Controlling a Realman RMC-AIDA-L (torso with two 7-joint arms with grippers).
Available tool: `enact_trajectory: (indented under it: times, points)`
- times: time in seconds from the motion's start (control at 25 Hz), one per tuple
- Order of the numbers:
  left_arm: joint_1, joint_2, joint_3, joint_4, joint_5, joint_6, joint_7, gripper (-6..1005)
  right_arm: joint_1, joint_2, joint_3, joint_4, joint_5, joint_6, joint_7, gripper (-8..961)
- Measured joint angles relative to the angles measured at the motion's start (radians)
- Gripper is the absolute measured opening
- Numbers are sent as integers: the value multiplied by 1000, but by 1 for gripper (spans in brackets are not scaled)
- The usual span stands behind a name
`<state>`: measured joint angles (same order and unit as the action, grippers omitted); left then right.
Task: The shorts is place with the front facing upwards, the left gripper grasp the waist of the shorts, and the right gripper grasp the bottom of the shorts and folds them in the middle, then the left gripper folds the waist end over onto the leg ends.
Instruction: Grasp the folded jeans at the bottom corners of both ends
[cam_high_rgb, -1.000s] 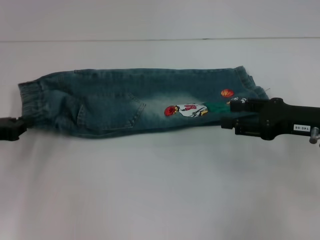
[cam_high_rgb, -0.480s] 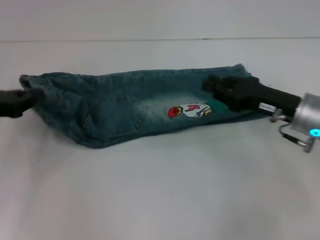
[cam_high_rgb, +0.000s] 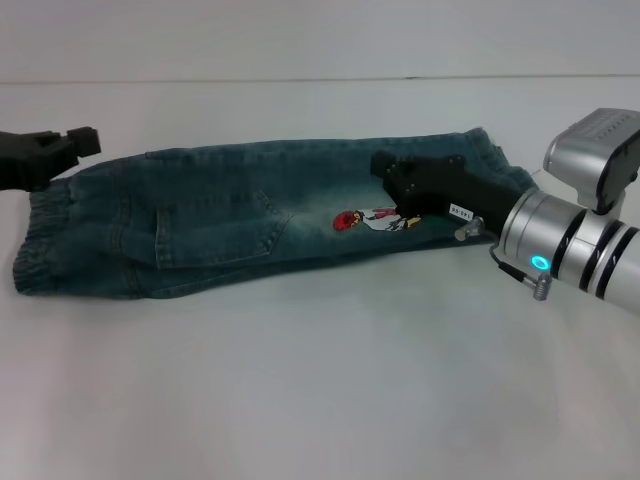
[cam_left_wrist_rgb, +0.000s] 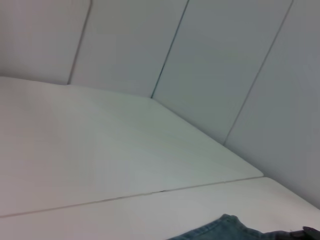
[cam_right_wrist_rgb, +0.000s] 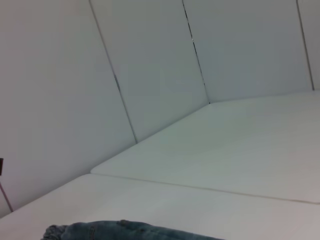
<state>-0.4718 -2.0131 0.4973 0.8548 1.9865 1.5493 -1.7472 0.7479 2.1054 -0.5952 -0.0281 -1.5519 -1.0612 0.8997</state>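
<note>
The denim shorts (cam_high_rgb: 220, 220) lie folded lengthwise on the white table (cam_high_rgb: 320, 400). Their ruched waist (cam_high_rgb: 40, 250) is at the left end. The leg hems, the bottom of the shorts (cam_high_rgb: 490, 150), are at the right end. My left gripper (cam_high_rgb: 88, 142) hovers at the far corner of the waist end, and contact with the cloth is unclear. My right gripper (cam_high_rgb: 383, 165), with its white label (cam_high_rgb: 461, 212), reaches over the leg part beside the embroidered patch (cam_high_rgb: 375, 220). A strip of denim (cam_left_wrist_rgb: 225, 230) shows in the left wrist view, and denim (cam_right_wrist_rgb: 125, 230) also edges the right wrist view.
The silver right arm (cam_high_rgb: 580, 240) comes in from the right over the table. A seam in the table (cam_high_rgb: 320, 78) runs along the back, with pale wall panels (cam_right_wrist_rgb: 150, 75) behind it.
The waist end has dropped from the left gripper's height and now lies flat. The left gripper has moved back and up. The right gripper has slid left along the leg part.
</note>
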Motion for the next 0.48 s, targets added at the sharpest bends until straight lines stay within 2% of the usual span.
enact_trajectory:
  times: [0.08, 0.32, 0.44, 0.48]
  points:
    - [8, 3, -8, -1, 1, -5, -1, 94, -6, -2, 1, 1, 1, -10, 3, 2]
    - [30, 19, -16, -12, 62, -40, -51, 111, -34, -10, -18, -9, -6, -86, 21, 7]
    - [44, 13, -16, -13, 99, -74, -68, 119, -56, -15, -71, -51, -8, -156, 76, 9]
    - [50, 10, -16, -13, 106, -82, -68, 167, -64, -16, -94, -73, -9, -174, 101, 10]
